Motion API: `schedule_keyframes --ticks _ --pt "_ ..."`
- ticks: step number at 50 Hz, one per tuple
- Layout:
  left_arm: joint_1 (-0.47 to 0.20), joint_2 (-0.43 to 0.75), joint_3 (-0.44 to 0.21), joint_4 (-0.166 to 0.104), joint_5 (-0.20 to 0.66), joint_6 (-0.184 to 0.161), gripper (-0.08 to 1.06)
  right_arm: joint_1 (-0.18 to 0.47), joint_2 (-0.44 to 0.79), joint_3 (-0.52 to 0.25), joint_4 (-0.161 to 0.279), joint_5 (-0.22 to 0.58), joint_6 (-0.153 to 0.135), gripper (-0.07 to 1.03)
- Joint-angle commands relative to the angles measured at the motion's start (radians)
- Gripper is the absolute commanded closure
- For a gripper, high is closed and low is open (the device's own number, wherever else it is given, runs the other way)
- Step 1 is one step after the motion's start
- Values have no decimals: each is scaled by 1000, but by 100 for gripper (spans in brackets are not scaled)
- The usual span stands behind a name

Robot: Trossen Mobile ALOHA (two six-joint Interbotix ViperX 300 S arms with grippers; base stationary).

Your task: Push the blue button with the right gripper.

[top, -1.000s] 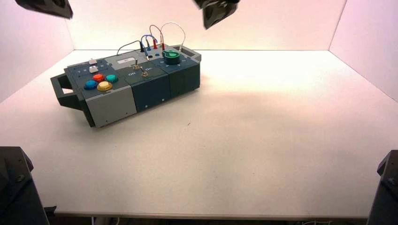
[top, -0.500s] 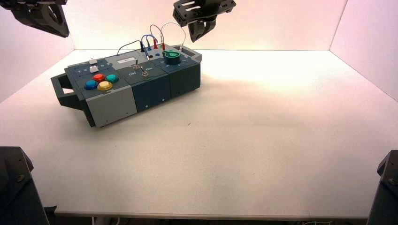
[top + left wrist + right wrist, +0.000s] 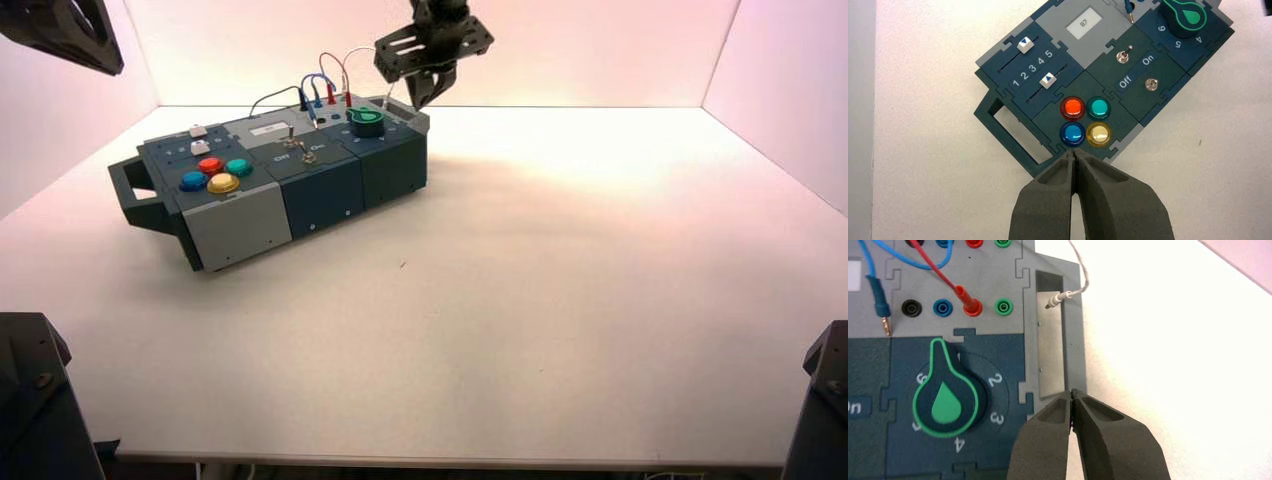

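The blue button [image 3: 193, 181] sits at the near left of four coloured buttons on the dark box [image 3: 330, 190]. In the left wrist view the blue button [image 3: 1072, 133] lies beside the red [image 3: 1072, 107], teal [image 3: 1098, 106] and yellow [image 3: 1098, 133] ones. My right gripper [image 3: 421, 100] hangs shut above the box's far right end, well away from the buttons. In its own view the right gripper [image 3: 1071, 392] points at the box's end handle [image 3: 1074, 340], next to the green knob [image 3: 945, 395]. My left gripper [image 3: 1074, 152] is shut, high above the buttons.
Red, blue, black and white wires [image 3: 330, 75] arch over the box's back. Two toggle switches [image 3: 1122, 56] stand by the Off and On lettering, and two white sliders [image 3: 1024, 44] sit by the left handle [image 3: 130, 190]. The left arm [image 3: 62, 32] shows at the upper left corner.
My right gripper has come down from the top edge to just above the box's right end by the knob. The left arm has shifted slightly left.
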State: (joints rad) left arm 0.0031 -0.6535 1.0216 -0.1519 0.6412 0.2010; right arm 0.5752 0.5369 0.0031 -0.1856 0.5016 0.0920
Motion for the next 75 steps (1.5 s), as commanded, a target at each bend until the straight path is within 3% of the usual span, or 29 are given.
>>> schedule_keyframes --ticks 1,20,39,50,75 --pt "11 5 -25 2 -3 -3 101 3 -2 -71 3 21 -3 98" --pt "9 21 -20 5 -5 -3 101 6 61 -187 12 84 -3 98" --pt "11 48 -28 5 -11 -3 101 32 97 -187 67 132 -5 98" --pt "9 66 -31 3 -15 -2 101 35 80 -123 86 193 -3 98" --pt "11 58 -35 3 -18 -2 101 -3 -37 74 84 199 14 98"
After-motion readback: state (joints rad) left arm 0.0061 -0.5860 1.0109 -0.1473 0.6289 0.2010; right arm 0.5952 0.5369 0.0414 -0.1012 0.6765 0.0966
